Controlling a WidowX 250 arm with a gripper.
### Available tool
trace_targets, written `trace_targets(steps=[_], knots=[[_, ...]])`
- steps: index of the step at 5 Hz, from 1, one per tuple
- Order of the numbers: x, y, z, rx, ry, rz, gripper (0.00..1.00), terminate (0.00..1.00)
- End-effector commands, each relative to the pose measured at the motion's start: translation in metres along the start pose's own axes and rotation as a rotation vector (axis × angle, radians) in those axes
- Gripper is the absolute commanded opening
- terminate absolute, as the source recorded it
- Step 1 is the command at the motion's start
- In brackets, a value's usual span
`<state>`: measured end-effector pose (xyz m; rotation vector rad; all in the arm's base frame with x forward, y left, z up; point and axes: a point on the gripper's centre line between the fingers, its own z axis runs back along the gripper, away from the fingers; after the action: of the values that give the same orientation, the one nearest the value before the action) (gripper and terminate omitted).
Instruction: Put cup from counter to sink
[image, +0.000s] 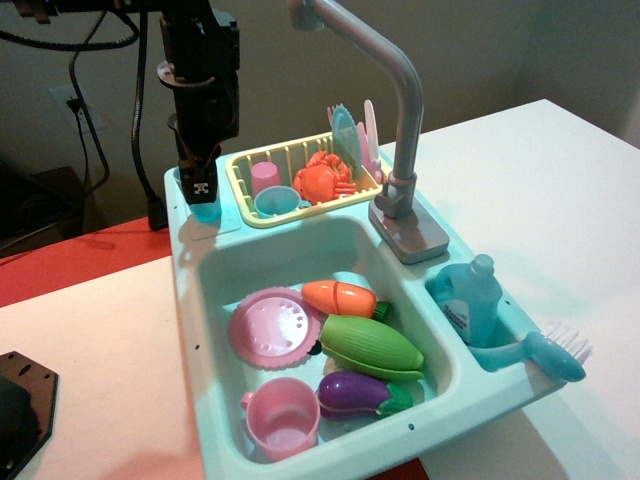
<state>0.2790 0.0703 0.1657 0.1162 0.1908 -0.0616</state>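
The light-blue cup (206, 209) stands upright on the mint-green counter (215, 232) at the back left corner of the sink unit. My black gripper (201, 186) hangs straight down onto it, and its fingertips (197, 178) cover the cup's rim and upper part. The fingers overlap from this angle, so I cannot tell whether they are closed on the cup. The sink (210, 275) lies just in front of the cup, with the grey faucet (405, 110) at its back right.
In the sink lie a pink plate (270, 328), a handled pink cup (283, 417), a carrot (340, 297), a corn cob (370, 346) and an eggplant (355, 393). The yellow dish rack (240, 190) holds a pink tumbler (265, 177) and an orange crab (322, 176). A blue bottle (470, 300) and brush (545, 352) sit at the right.
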Motion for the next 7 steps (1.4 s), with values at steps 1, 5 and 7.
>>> trace_targets(steps=[1, 5, 7], knots=[[0.000, 0.000, 0.000, 0.000, 0.000, 0.000, 1.00, 0.00], [0.019, 0.000, -0.016, 0.021, -0.005, 0.022, 0.00, 0.00], [0.009, 0.000, -0.014, 0.017, -0.010, 0.047, 0.00, 0.00]])
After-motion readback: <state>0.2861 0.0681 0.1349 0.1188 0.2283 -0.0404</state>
